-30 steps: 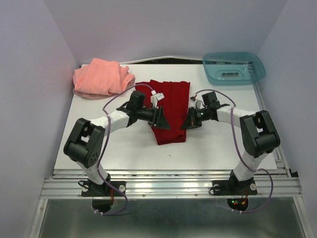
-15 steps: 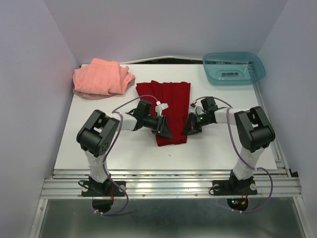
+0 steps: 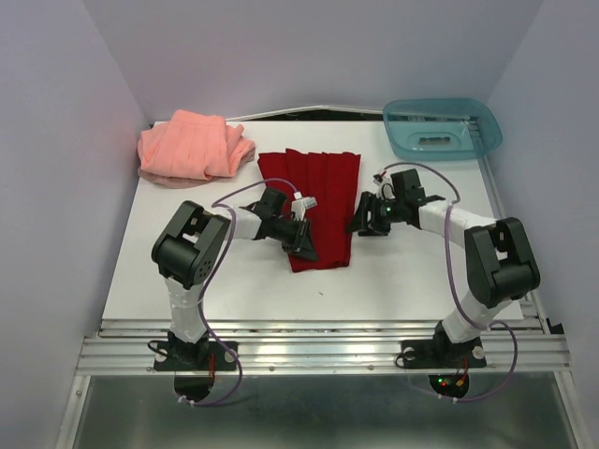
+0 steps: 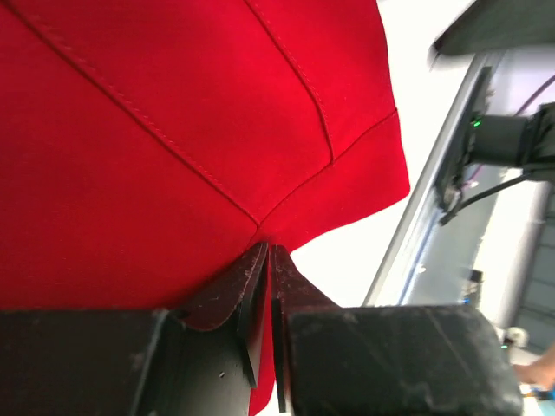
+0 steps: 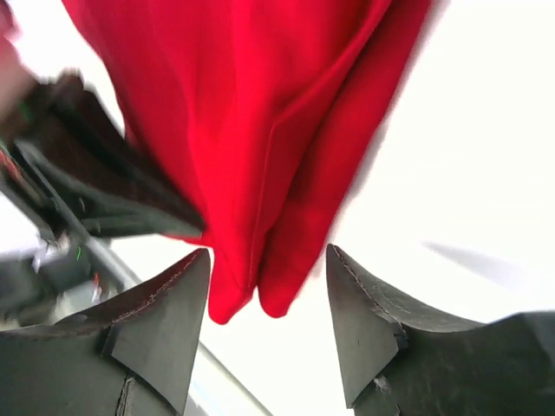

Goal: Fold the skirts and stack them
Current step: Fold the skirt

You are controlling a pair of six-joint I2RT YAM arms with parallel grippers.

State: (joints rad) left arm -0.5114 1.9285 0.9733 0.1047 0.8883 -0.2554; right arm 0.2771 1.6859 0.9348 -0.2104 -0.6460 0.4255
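Observation:
The deep red pleated skirt (image 3: pixel 323 196) lies flat at the middle of the white table (image 3: pixel 412 276). My left gripper (image 3: pixel 305 245) rests on top of it toward its near end, shut and pressing on the flat red cloth; the left wrist view shows the left gripper (image 4: pixel 269 253) pressing on the red skirt (image 4: pixel 173 130). My right gripper (image 3: pixel 363 223) stands open just off the skirt's right edge. In the right wrist view, the right gripper (image 5: pixel 269 250) holds nothing, with a corner of the red skirt (image 5: pixel 260 130) lying loose ahead of its fingers. The salmon-pink skirt (image 3: pixel 192 148) sits rumpled at the far left.
A translucent teal tray (image 3: pixel 440 131) stands at the far right corner. Purple walls close in the table on the left, back and right. A metal rail (image 3: pixel 318 346) runs along the near edge by the arm bases.
My right gripper has opened, let go of the red skirt and drawn back to the right. My left gripper has shut and come down on top of the skirt toward its near end.

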